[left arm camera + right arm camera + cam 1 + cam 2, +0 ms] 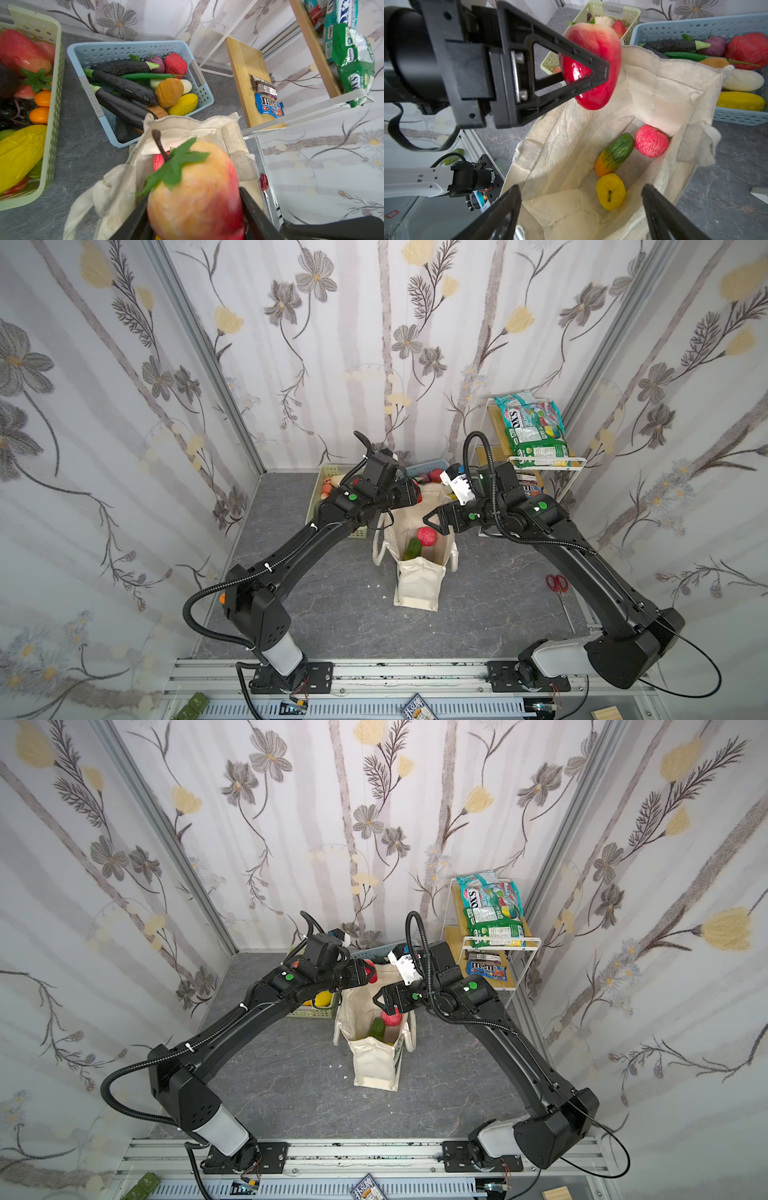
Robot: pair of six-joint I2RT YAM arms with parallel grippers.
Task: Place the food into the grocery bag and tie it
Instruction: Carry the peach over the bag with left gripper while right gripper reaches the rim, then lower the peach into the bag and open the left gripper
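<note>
Top views first. The left gripper [415, 494] is out at the far rim of the grocery bag [417, 585], clamped on a red-and-yellow fruit [372, 974]. The bag stands upright on the table [332, 614] with its mouth gaping, which should make it an easy target for a drop. The right gripper [432, 520] hovers over the mouth's right side, jaws wide apart and empty. It is moving, perhaps to guard the rim.

On the left wrist camera the fruit fills the picture, pinched across its belly with the stem pointing away. That looks like a steady hold on a round thing. Beyond the bag's rim sit the blue basket [133, 47] and the pale green basket [53, 99], both full of toy produce. Snack packets [269, 107] wait on the rack, close together.

The right wrist camera looks down into the bag. A yellow fruit [610, 191], a green-and-orange piece [614, 153] and a pinkish-red ball [651, 141] lie on the bottom. The held fruit hangs above the rim. I'd say it needs to come a touch further in before it is let go. The tying looks a long way off.
</note>
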